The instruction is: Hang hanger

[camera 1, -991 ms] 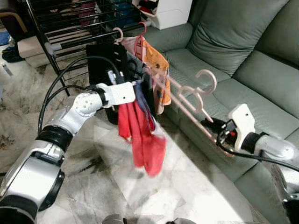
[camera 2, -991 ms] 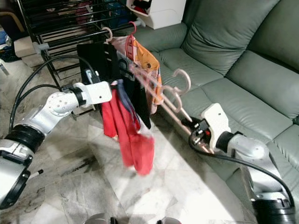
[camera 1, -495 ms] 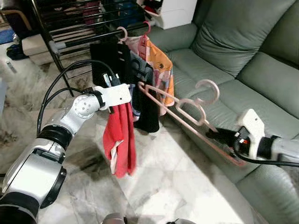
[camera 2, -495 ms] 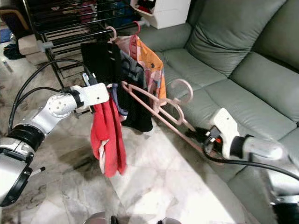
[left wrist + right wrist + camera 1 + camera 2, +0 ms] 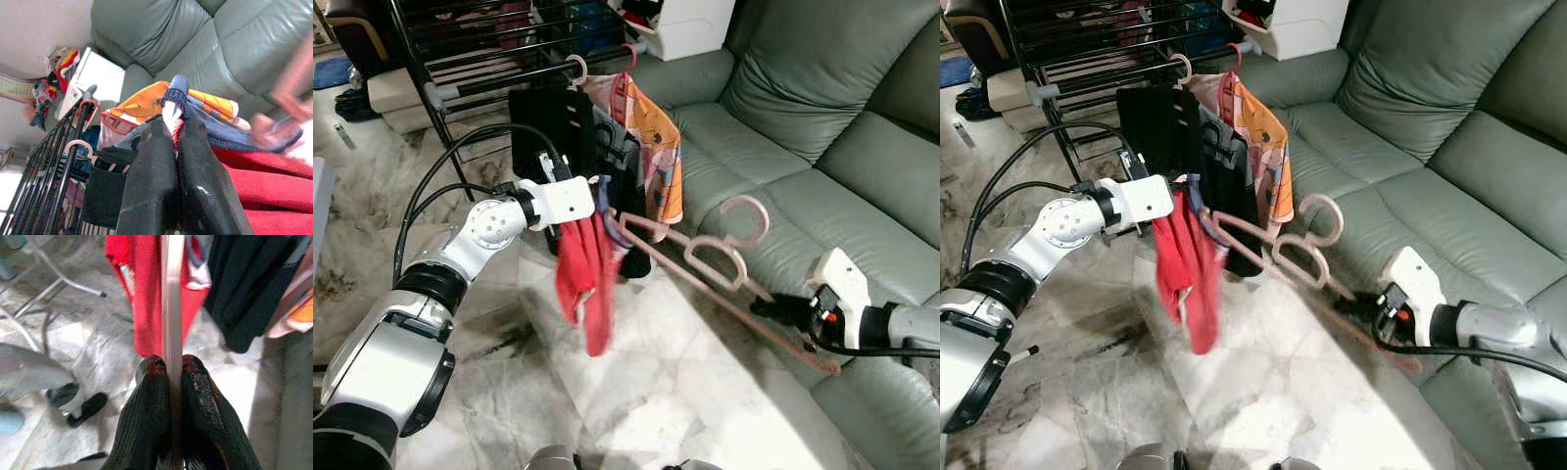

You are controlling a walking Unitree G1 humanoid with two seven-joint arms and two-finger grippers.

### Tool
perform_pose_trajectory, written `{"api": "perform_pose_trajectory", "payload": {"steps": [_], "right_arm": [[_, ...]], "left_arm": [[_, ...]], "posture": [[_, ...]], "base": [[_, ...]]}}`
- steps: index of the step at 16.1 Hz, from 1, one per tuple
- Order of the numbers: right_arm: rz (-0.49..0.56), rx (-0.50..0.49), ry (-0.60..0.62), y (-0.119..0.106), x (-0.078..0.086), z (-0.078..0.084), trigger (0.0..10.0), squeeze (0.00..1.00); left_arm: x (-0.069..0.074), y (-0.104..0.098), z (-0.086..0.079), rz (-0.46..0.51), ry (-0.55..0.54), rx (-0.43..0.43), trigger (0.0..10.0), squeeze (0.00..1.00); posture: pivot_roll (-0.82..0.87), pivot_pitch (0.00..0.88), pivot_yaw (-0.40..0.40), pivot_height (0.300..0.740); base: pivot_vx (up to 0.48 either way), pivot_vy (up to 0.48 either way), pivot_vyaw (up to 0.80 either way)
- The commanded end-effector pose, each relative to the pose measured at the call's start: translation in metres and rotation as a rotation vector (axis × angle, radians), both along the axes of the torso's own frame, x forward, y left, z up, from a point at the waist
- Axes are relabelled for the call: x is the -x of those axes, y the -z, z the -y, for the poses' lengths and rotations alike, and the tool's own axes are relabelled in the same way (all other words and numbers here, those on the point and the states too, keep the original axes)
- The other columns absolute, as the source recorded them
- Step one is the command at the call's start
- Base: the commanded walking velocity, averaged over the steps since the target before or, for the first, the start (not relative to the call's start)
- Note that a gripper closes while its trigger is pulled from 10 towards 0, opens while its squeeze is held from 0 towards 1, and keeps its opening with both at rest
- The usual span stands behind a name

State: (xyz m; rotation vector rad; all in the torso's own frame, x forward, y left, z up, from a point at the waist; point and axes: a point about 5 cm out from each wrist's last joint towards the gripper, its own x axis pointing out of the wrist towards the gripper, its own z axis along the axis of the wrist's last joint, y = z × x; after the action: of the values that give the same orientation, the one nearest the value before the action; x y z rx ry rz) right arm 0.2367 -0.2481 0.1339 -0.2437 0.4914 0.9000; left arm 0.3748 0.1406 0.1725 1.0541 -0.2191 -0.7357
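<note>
- The green sofa takes up the robot's right side, and the black drying rack stands ahead on its left, with a white box behind.
- On the rack's near rail hang a black garment and an orange patterned garment, already on hooks.
- The red garment dangles below the left gripper, whose fingers are pressed together on a white strip with a red edge in the left wrist view.
- 1 pink hanger stretches from the red garment toward the sofa front, its hook curling up midway.
- The right gripper is clamped on the hanger's upper sloping arm at the sofa end.
- My read: the rail lies up and to the left of the hook, along the hanger's long axis, so the right arm must push that way.
- The hung garments crowd the rail's end, and they could snag the hook.
</note>
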Motion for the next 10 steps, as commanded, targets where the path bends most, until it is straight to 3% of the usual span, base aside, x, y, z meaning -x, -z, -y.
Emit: {"api": "perform_pose_trajectory", "payload": {"steps": [1, 6, 10], "right_arm": [[-0.002, -0.006, -0.044, -0.005, 0.002, -0.003, 10.0, 0.0], [-0.012, 0.014, -0.031, -0.003, 0.003, 0.002, 10.0, 0.0], [0.008, 0.067, -0.019, -0.013, -0.001, 0.016, 10.0, 0.0]], "left_arm": [[-0.004, -0.012, -0.001, 0.05, -0.011, -0.002, 10.0, 0.0], [-0.002, -0.02, 0.008, 0.059, 0.063, 0.055, 10.0, 0.0], [-0.003, -0.005, -0.009, 0.058, -0.003, -0.065, 10.0, 0.0]], "posture": [[-0.05, 0.0, 0.013, 0.74], [-0.05, 0.0, 0.012, 0.74], [-0.05, 0.0, 0.014, 0.74]], "base": [[0.0, 0.0, 0.0], [0.0, 0.0, 0.0], [0.0, 0.0, 0.0]]}}
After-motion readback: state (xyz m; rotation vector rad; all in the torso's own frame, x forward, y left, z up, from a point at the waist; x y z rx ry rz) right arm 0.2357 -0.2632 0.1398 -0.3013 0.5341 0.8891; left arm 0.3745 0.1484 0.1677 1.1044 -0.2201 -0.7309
